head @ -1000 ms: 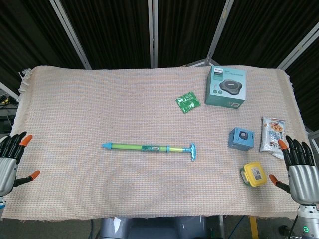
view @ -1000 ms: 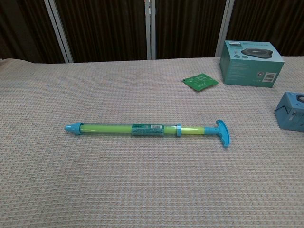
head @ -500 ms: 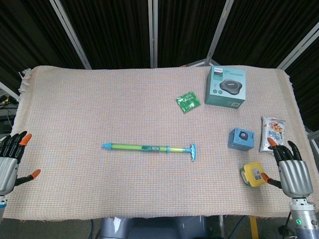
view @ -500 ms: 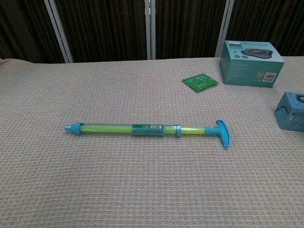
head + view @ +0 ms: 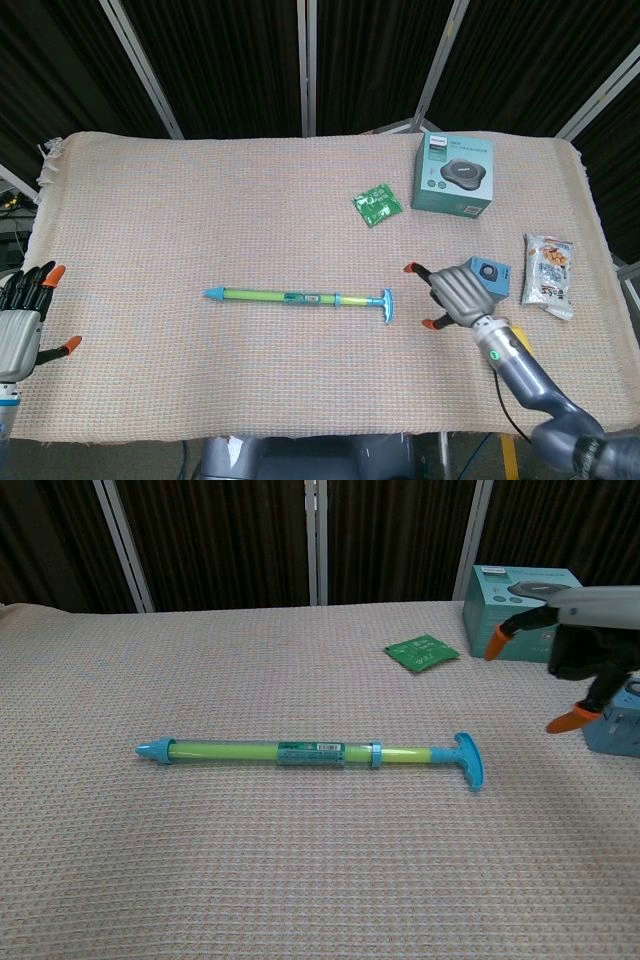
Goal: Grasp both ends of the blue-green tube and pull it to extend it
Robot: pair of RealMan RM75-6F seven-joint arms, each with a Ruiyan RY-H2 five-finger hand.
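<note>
blue-green tube [image 5: 300,297] is laid mid-table, untouched. right hand [image 5: 458,293] is spread beside its handle; left hand [image 5: 22,325] is held spread at the left edge.

Premises are presenting as a robot test lab: dark curtained panels [image 5: 250,60] on metal frames are enclosing a cloth-covered surface [image 5: 200,200] carrying assorted packaged goods.

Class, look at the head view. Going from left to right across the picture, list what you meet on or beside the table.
Left robot hand → blue-green tube → green packet → right robot hand → snack bag.
</note>
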